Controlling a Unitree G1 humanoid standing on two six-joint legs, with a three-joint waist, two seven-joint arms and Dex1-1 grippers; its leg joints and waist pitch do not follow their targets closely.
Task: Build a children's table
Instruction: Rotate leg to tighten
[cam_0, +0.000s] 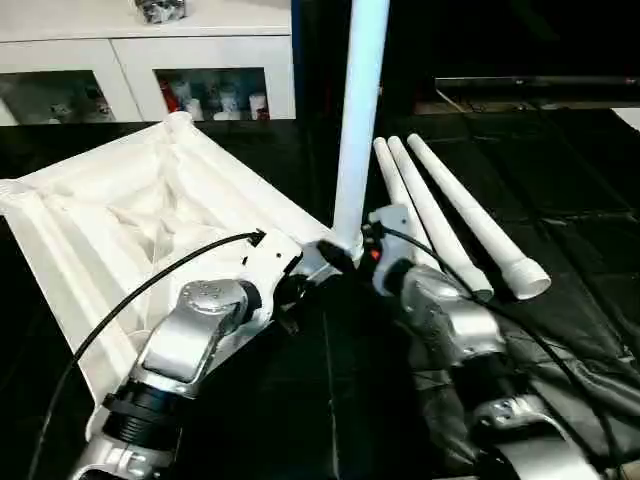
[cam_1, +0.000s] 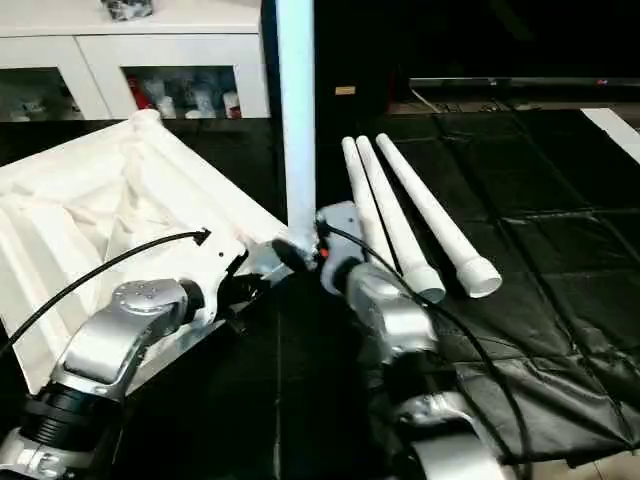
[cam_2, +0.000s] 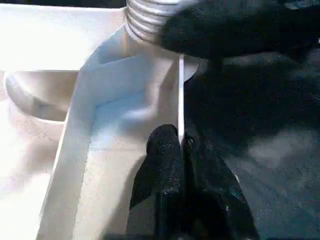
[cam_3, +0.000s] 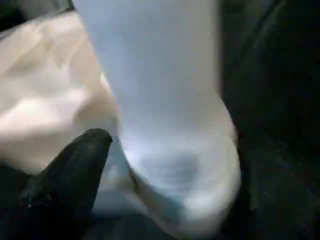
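Note:
The white table top (cam_0: 130, 215) lies upside down on the left, ribbed underside up. One white leg (cam_0: 358, 120) stands upright in its near right corner socket; its threaded end (cam_2: 150, 20) is at the socket mouth. My right gripper (cam_0: 342, 256) is open at this leg's base, with one black finger (cam_3: 75, 170) against the tube. My left gripper (cam_2: 181, 137) is shut on the thin rim wall (cam_2: 180, 95) of the table top, just beside that corner. Three more legs (cam_0: 450, 215) lie side by side on the black cloth to the right.
A white glass-door cabinet (cam_0: 150, 60) stands behind the table top. Black cloth (cam_0: 580, 260) covers the floor, wrinkled at the right. A black cable (cam_0: 150, 285) loops over my left forearm.

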